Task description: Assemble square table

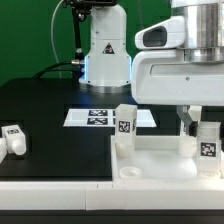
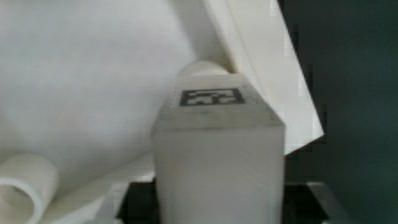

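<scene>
Gripper (image 1: pixel 203 130): jaws flank an upright white leg (image 2: pixel 217 150), seemingly pinching its sides. The leg's label is a black-and-white square tag (image 2: pixel 214 97). It stands over the square table top (image 1: pixel 150 162) at the exterior view's right. A second tagged leg (image 1: pixel 124 122) stands at the top's far corner. The marker board (image 1: pixel 105 117) lies behind.

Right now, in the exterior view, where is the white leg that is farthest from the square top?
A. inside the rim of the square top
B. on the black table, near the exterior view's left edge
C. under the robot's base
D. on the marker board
B: the lone leg sits on the black table near the exterior view's left edge, well apart from the square top and the marker board.
</scene>
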Robot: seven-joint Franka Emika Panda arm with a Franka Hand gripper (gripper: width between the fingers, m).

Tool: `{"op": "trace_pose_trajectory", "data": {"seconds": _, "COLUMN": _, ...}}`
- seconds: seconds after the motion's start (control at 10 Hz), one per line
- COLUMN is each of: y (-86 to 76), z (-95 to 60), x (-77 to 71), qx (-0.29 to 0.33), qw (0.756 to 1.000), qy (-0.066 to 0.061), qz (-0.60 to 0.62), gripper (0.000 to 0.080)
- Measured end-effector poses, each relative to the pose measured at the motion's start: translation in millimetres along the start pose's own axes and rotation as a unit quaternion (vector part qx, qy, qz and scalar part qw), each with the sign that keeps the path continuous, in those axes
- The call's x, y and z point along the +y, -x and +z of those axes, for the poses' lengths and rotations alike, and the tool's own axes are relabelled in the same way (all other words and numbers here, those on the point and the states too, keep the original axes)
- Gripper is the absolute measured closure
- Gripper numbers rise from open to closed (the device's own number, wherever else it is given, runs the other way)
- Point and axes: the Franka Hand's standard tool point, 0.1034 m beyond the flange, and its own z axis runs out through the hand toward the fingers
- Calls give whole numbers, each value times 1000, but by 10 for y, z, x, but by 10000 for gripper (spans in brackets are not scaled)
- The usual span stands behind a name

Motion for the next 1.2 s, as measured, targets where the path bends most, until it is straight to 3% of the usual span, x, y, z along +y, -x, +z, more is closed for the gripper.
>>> {"op": "trace_pose_trajectory", "data": {"seconds": 0.1, "y": 13, "z": 3, "x": 11, "qx": 1, "qw": 995, "qy": 4, "qz": 105, "gripper": 516}}
{"op": "trace_pose_trajectory", "data": {"seconds": 0.3, "y": 9, "z": 20, "x": 90, "qx": 9, "qw": 948, "qy": -29, "qz": 318, "gripper": 515}}
{"op": "trace_pose_trajectory", "data": {"seconds": 0.4, "y": 44, "z": 17, "x": 84, "qx": 5, "qw": 917, "qy": -35, "qz": 397, "gripper": 515}}
{"op": "trace_pose_trajectory", "data": {"seconds": 0.5, "y": 56, "z": 13, "x": 75, "qx": 3, "qw": 894, "qy": -34, "qz": 448, "gripper": 515}}
{"op": "trace_pose_trajectory", "data": {"seconds": 0.6, "y": 48, "z": 9, "x": 86, "qx": 2, "qw": 891, "qy": -34, "qz": 452, "gripper": 515}}
{"op": "trace_pose_trajectory", "data": {"seconds": 0.8, "y": 49, "z": 15, "x": 88, "qx": 4, "qw": 911, "qy": -31, "qz": 411, "gripper": 515}}
{"op": "trace_pose_trajectory", "data": {"seconds": 0.9, "y": 52, "z": 16, "x": 86, "qx": 10, "qw": 943, "qy": -24, "qz": 331, "gripper": 359}}
{"op": "trace_pose_trajectory", "data": {"seconds": 1.0, "y": 74, "z": 27, "x": 42, "qx": 17, "qw": 964, "qy": -27, "qz": 263, "gripper": 230}}
{"op": "trace_pose_trajectory", "data": {"seconds": 1.1, "y": 119, "z": 45, "x": 6, "qx": 20, "qw": 986, "qy": -23, "qz": 164, "gripper": 230}}
{"op": "trace_pose_trajectory", "data": {"seconds": 1.2, "y": 136, "z": 41, "x": -10, "qx": 19, "qw": 990, "qy": -23, "qz": 141, "gripper": 166}}
